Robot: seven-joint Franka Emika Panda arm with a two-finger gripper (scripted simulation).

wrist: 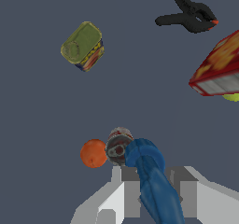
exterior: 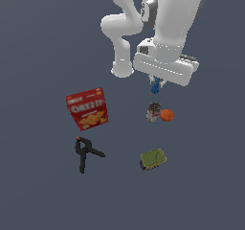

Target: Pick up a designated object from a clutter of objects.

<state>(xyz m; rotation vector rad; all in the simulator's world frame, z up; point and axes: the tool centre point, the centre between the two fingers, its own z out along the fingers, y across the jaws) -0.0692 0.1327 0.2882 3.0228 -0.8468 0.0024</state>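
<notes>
1. Holding the blue piece [wrist: 154, 185] is my end effector [exterior: 156, 86]; in the wrist view its two grey fingers [wrist: 132, 190] sit against the piece's sides, and in the exterior view the piece hangs below the white arm, lifted off the surface [exterior: 43, 190].
2. Small grey can [exterior: 153, 111]: upright on the surface, just under the held piece in the exterior view.
3. Orange ball [exterior: 167, 115]: touching or just beside the can, on the exterior view's right.
4. Yellow-green tin [exterior: 153, 159]: standing upright, nearer the exterior camera than the can.
5. Red Cheez-It box [exterior: 86, 108]: well apart, toward the exterior view's left, tilted.
6. Black clamp [exterior: 86, 152]: orange tip, lying flat near the box, closer to the exterior camera.
</notes>
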